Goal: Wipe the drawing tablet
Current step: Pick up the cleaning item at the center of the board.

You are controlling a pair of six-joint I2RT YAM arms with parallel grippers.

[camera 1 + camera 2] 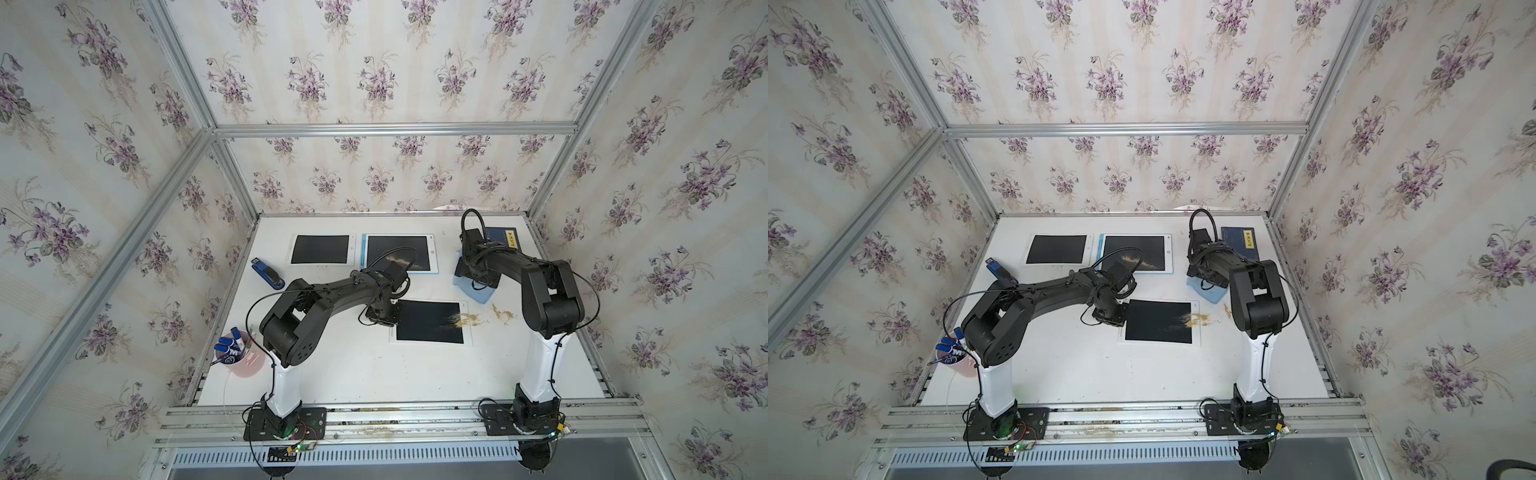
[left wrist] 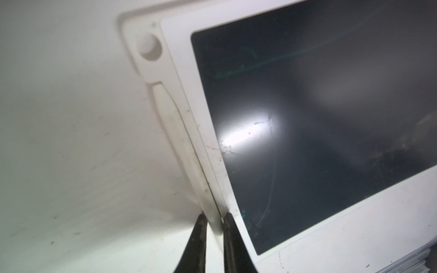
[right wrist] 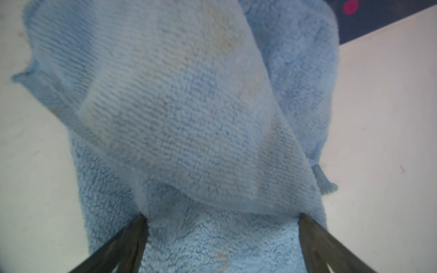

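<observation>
The drawing tablet (image 1: 430, 322), white-framed with a black screen, lies at the table's middle and carries a brown smear (image 1: 461, 319) at its right edge. My left gripper (image 1: 392, 318) sits at the tablet's left edge. In the left wrist view this gripper (image 2: 214, 218) is shut on the white side strip beside the screen (image 2: 319, 118). A light blue cloth (image 1: 482, 295) lies crumpled at the back right, under my right arm. The right gripper (image 3: 221, 216) is open, its fingertips (image 3: 142, 219) pressed down into the cloth (image 3: 189, 118) with fabric between them.
Two more tablets lie at the back, one clean (image 1: 320, 249) and one blue-edged with a smear (image 1: 399, 253). A blue stapler (image 1: 268, 273) and a pink cup of markers (image 1: 239, 353) stand at the left. A dark booklet (image 1: 503, 239) lies at the back right. Brown spots (image 1: 500, 311) mark the table.
</observation>
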